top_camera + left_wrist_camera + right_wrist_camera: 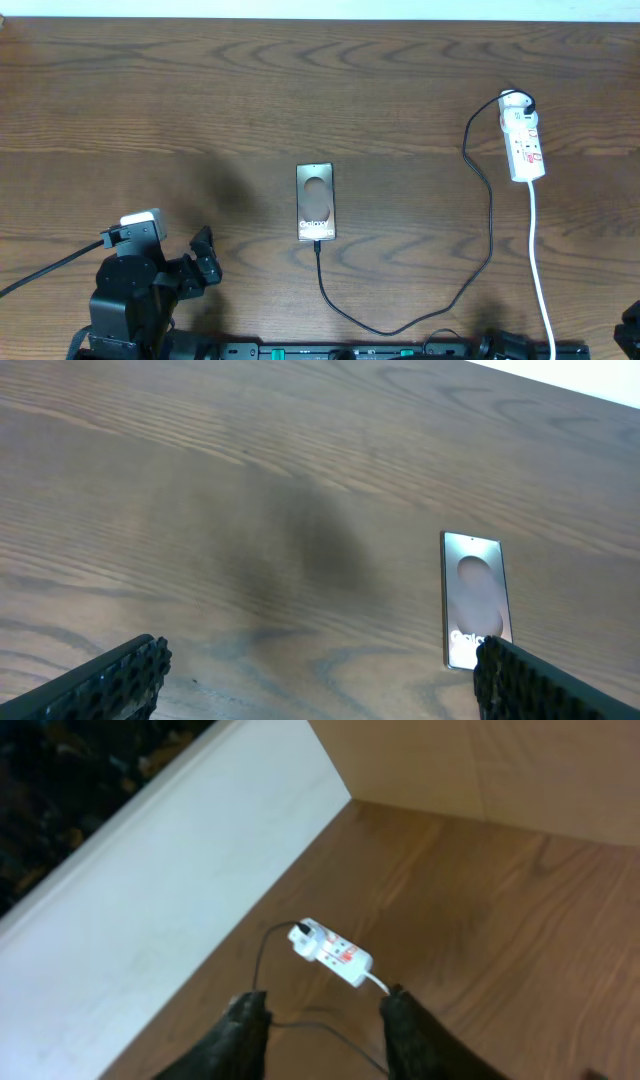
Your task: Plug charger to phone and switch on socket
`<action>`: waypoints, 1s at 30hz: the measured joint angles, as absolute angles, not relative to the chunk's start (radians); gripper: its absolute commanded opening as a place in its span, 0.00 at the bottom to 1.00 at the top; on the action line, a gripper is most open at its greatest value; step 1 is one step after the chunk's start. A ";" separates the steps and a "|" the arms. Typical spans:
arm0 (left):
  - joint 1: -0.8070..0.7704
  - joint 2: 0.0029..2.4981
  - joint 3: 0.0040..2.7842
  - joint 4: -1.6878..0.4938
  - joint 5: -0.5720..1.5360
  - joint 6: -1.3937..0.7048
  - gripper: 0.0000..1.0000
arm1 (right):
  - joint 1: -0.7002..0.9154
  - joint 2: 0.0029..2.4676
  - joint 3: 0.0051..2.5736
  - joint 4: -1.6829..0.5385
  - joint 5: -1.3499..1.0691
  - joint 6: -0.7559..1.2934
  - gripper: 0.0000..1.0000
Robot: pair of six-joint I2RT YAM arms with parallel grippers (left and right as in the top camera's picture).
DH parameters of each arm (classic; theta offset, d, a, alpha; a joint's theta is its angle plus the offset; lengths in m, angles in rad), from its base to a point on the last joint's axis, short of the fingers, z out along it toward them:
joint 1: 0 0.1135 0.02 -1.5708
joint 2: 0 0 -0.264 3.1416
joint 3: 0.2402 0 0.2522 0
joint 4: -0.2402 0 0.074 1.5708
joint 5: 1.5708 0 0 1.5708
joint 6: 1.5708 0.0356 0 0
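Observation:
The dark grey phone (315, 202) lies flat at the table's middle, "Galaxy" lettering up; it also shows in the left wrist view (477, 595). The thin black charger cable (400, 328) meets the phone's near edge, loops forward and runs up to a white plug (521, 101) in the far end of the white socket strip (526, 140). My left gripper (204, 256) is open and empty at the front left, well left of the phone; its fingers (320, 680) frame bare wood. My right gripper (325, 1020) is open and empty, high above the strip (335, 952) and cable (335, 1032).
The strip's white cord (541, 270) runs toward the front edge at right. Only a dark bit of the right arm (630, 328) shows at the overhead's bottom right corner. A pale wall (150, 890) borders the table beyond the strip.

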State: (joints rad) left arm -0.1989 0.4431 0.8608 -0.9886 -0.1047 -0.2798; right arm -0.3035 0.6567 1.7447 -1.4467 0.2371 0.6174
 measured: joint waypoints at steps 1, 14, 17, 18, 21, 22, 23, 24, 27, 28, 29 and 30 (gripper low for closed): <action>-0.199 0.443 0.861 -0.989 -0.105 -0.279 0.99 | -0.303 0.657 1.745 -1.454 0.236 0.618 0.47; -0.199 0.443 0.861 -0.989 -0.105 -0.280 0.99 | -0.302 0.657 1.744 -1.608 0.175 0.616 0.99; -0.199 0.443 0.861 -0.989 -0.105 -0.280 0.99 | -0.302 0.657 1.744 -1.687 0.164 0.616 0.99; -0.199 0.443 0.861 -0.989 -0.105 -0.280 0.99 | -0.302 0.657 1.744 -1.693 0.163 0.616 0.99; -0.199 0.443 0.861 -0.989 -0.105 -0.279 0.99 | -0.302 0.657 1.744 -1.694 0.156 0.616 0.99; -0.199 0.443 0.861 -0.989 -0.105 -0.280 0.99 | -0.302 0.657 1.744 -1.694 0.157 0.611 0.99; -0.199 0.443 0.861 -0.989 -0.105 -0.280 0.99 | -0.302 0.657 1.744 -1.695 0.158 0.604 0.99; -0.199 0.443 0.861 -0.989 -0.105 -0.280 0.99 | -0.302 0.657 1.744 -1.695 0.169 0.580 0.99; -0.199 0.443 0.861 -0.989 -0.105 -0.280 0.99 | -0.302 0.657 1.744 -1.694 0.181 0.529 0.99; -0.199 0.443 0.861 -0.989 -0.105 -0.280 0.99 | -0.302 0.657 1.744 -1.694 0.178 0.517 0.99; -0.199 0.443 0.861 -0.989 -0.105 -0.279 0.99 | -0.302 0.657 1.742 -1.694 0.168 0.506 0.99; -0.199 0.443 0.861 -0.989 -0.105 -0.280 0.99 | -0.301 0.657 1.733 -1.684 0.159 0.493 0.99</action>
State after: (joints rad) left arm -0.1989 0.4431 0.8608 -0.9890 -0.1047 -0.2798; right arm -0.3012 0.6567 1.7332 -1.6840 0.1593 0.4931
